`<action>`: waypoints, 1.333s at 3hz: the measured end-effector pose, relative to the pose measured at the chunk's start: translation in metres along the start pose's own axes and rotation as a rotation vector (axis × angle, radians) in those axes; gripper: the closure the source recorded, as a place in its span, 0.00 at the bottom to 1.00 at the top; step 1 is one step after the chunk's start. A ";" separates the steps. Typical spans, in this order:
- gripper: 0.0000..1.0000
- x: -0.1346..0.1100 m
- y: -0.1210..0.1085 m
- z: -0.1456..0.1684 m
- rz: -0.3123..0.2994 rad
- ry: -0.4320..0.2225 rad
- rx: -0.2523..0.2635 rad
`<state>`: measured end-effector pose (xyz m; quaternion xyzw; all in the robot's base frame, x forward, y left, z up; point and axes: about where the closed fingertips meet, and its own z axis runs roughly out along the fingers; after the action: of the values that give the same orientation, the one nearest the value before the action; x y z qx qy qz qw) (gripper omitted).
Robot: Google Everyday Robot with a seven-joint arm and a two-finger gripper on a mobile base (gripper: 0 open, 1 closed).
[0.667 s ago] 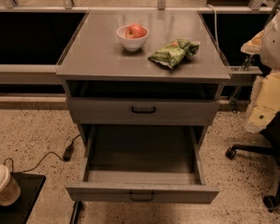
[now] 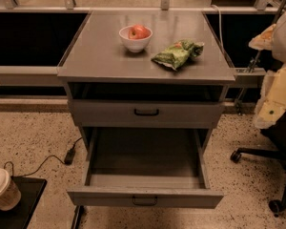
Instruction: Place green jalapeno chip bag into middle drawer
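The green jalapeno chip bag [image 2: 177, 55] lies on the grey cabinet top [image 2: 100, 56], right of centre and close to the front edge. The middle drawer [image 2: 144, 197] is pulled fully out below; its deep tray holds nothing and its low front panel carries a thin black handle. My gripper is in view. Its fingers and pale segments of my arm [image 2: 278, 97] show at the right edge, beside the cabinet and clear of the bag.
A white bowl with a red apple [image 2: 135, 37] stands left of the bag. The drawer with the taller front panel [image 2: 147, 112] is shut above the open one. An office chair base [image 2: 271, 161] is at the right. A paper cup [image 2: 2, 190] and a floor cable [image 2: 47, 161] are at the left.
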<state>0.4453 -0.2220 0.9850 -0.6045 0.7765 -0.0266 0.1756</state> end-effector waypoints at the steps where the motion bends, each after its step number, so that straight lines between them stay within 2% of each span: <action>1: 0.00 0.017 -0.029 0.001 -0.006 -0.097 -0.017; 2: 0.00 0.016 -0.073 0.027 -0.086 -0.258 -0.079; 3: 0.00 -0.005 -0.117 0.060 -0.164 -0.430 -0.108; 4: 0.00 -0.016 -0.138 0.075 -0.159 -0.514 -0.101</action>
<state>0.6002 -0.2308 0.9539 -0.6584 0.6571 0.1527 0.3338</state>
